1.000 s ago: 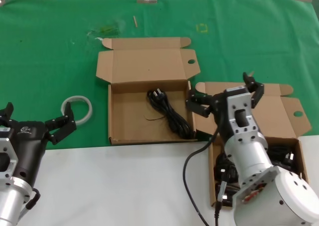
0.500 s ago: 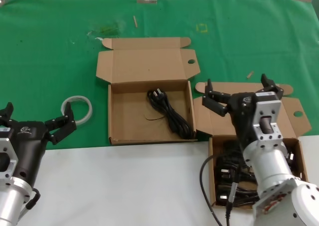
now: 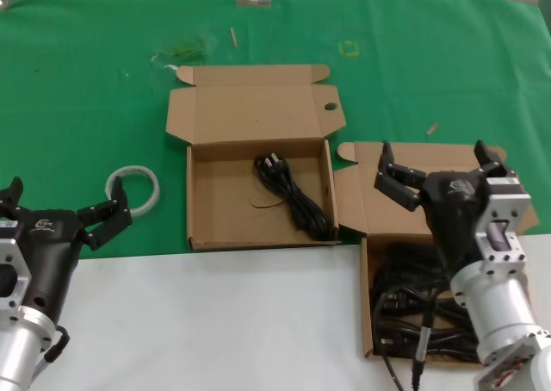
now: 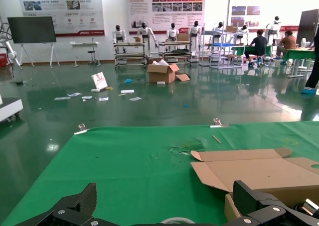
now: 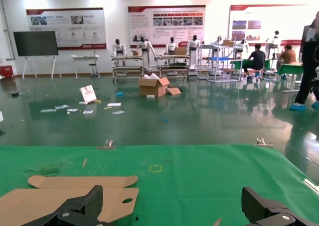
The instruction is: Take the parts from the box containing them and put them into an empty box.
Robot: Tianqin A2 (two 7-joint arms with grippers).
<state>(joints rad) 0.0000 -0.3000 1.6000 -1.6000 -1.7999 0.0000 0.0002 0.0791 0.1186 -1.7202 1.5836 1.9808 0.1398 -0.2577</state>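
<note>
Your right hand [image 3: 441,177] moved from left box [image 3: 258,195] back over full box [image 3: 419,309], fingers wide, holding nothing. One cord [image 3: 295,195] dropped off; right hand drawing back. Left hand [image 3: 60,214] waits, wide.

Matt cardboard box [image 3: 258,203], green cloth [image 3: 86,89]

Left box [image 3: 207,203] beside right box [image 3: 368,275]

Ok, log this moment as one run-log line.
right gripper: open, empty, above full box | left gripper: open, idle by tape ring | one cord in target box
</note>
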